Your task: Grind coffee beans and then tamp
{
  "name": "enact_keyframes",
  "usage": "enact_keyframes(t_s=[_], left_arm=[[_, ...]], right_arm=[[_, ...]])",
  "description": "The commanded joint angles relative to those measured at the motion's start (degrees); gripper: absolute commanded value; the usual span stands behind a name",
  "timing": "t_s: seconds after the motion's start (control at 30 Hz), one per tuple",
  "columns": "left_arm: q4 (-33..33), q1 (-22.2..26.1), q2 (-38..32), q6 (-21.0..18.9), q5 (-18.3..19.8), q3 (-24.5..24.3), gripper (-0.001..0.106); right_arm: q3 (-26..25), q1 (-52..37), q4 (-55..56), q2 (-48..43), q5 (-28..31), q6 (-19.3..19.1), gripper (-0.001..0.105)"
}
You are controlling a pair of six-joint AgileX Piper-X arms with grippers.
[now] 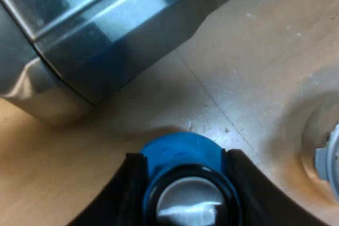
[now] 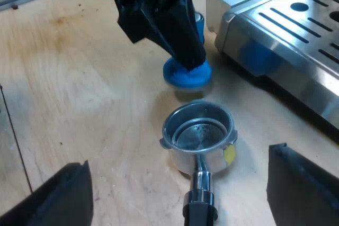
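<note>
A blue tamper point(image 1: 180, 149) sits between my left gripper's point(image 1: 184, 168) black fingers, which are shut on it. From the right wrist view, the tamper point(image 2: 186, 75) hangs low over the wooden table with a shadow beneath it, the left gripper point(image 2: 183, 51) clamped round it. It is close beyond the metal holder point(image 2: 198, 130). The holder lies loose on the table, its basket facing up and its dark handle point(image 2: 200, 210) pointing toward my right gripper point(image 2: 177, 183). That gripper is open, fingers spread wide on either side of the handle and touching nothing.
The espresso machine's steel base point(image 1: 106, 35) stands close to the tamper. Its slotted drip tray point(image 2: 296, 19) is near the holder. The holder's rim point(image 1: 326, 157) shows beside the tamper on the wooden table point(image 2: 79, 88).
</note>
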Motion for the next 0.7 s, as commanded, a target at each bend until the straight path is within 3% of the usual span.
enact_keyframes(t_s=[0.03,0.57,0.63,0.7], left_arm=[[-1.1,0.0,1.7,-0.5,-0.1,-0.2,0.0],[-3.2,0.0,4.2,-0.5,-0.1,-0.2,0.001],[-3.2,0.0,4.2,-0.5,-0.1,-0.2,0.007],[-3.0,0.0,4.2,-0.5,0.6,-0.2,0.021]], right_arm=[[0.0,0.1,-0.5,-0.3,-0.5,-0.8,0.069],[0.0,0.1,-0.5,-0.3,-0.5,-0.3,0.069],[0.0,0.1,-0.5,-0.3,-0.5,-0.3,0.069],[0.0,0.1,-0.5,-0.3,-0.5,-0.3,0.069]])
